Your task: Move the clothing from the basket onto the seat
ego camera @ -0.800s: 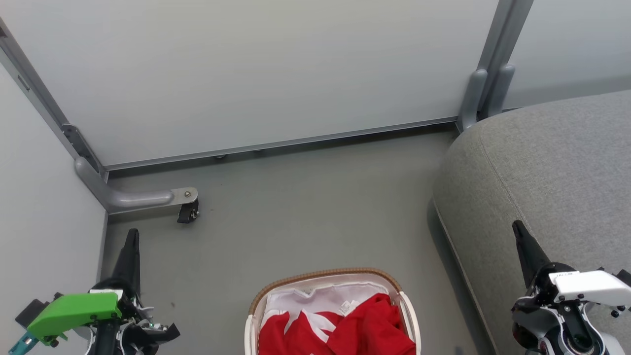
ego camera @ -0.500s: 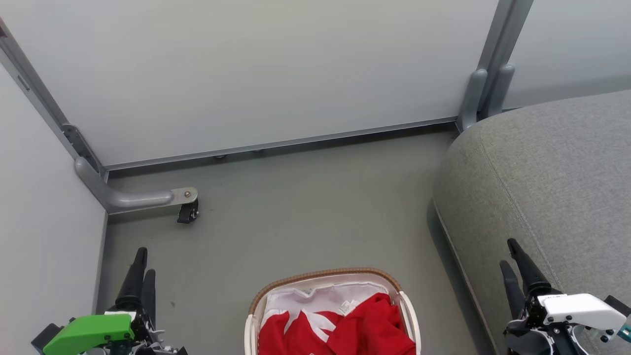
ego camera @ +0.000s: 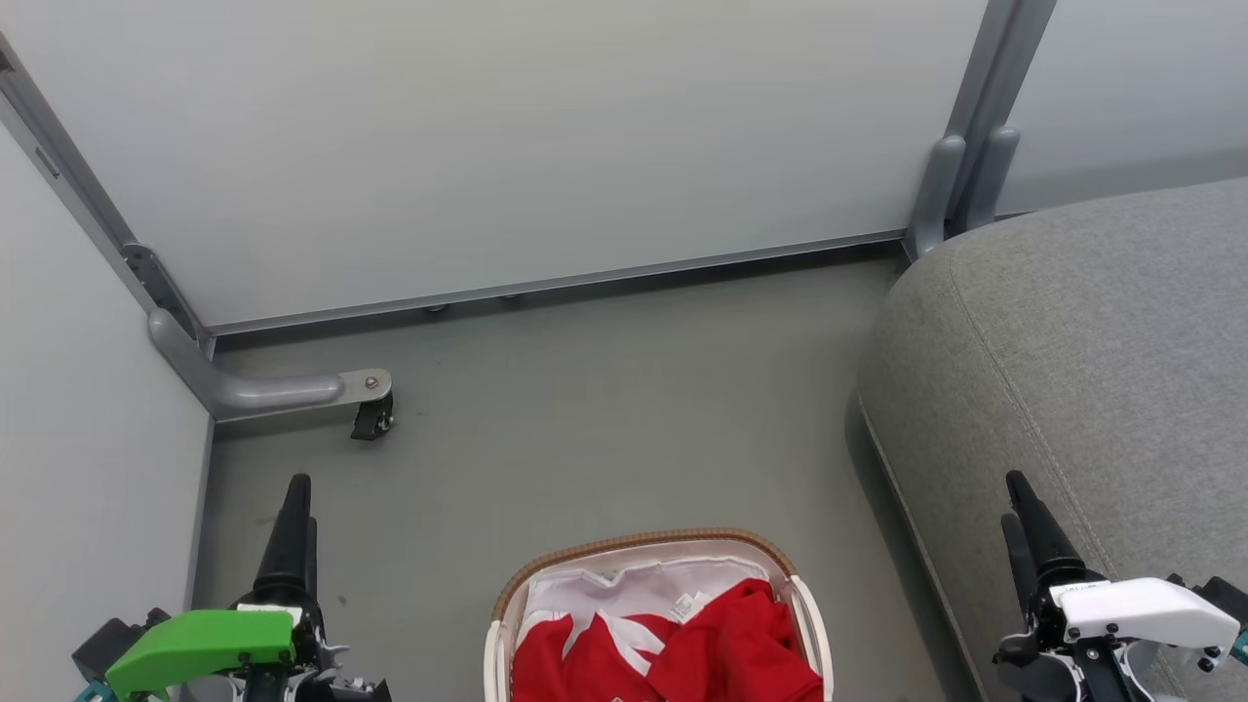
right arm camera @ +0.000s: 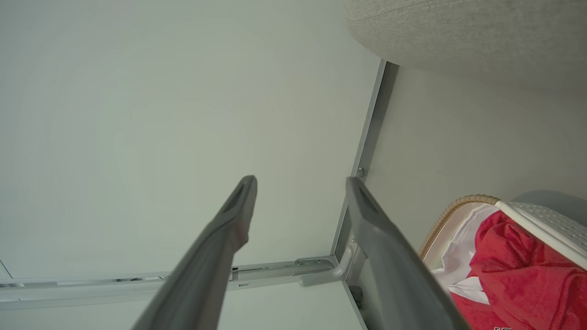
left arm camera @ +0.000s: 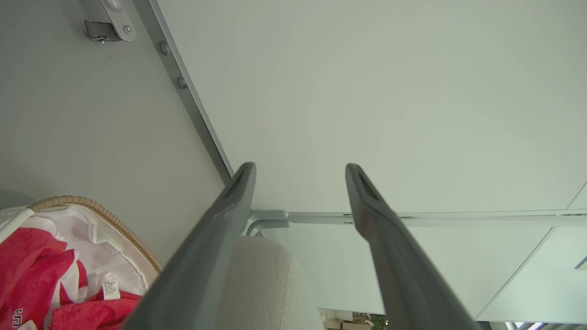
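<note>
Red clothing (ego camera: 721, 653) lay heaped in basket (ego camera: 643, 541), 6 o'clock, on floor (ego camera: 604, 409). Grey seat (ego camera: 1092, 331) at 3 o'clock, near basket. L gripper (left arm camera: 300, 170) at 7, R gripper (right arm camera: 300, 179) at 5 by seat edge. Both spread wide, empty, apart from clothing.

Pale partition panels (ego camera: 536, 127) edge a grey floor (ego camera: 604, 390); a metal foot (ego camera: 283, 392) carries what seems a black caster (ego camera: 370, 421).

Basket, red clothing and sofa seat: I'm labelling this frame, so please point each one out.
Basket (ego camera: 643, 538), head view, on its brown woven rim.
Red clothing (ego camera: 741, 643), head view, on the bunched red fabric.
Seat (ego camera: 1102, 331), head view, on the grey cushion top.
</note>
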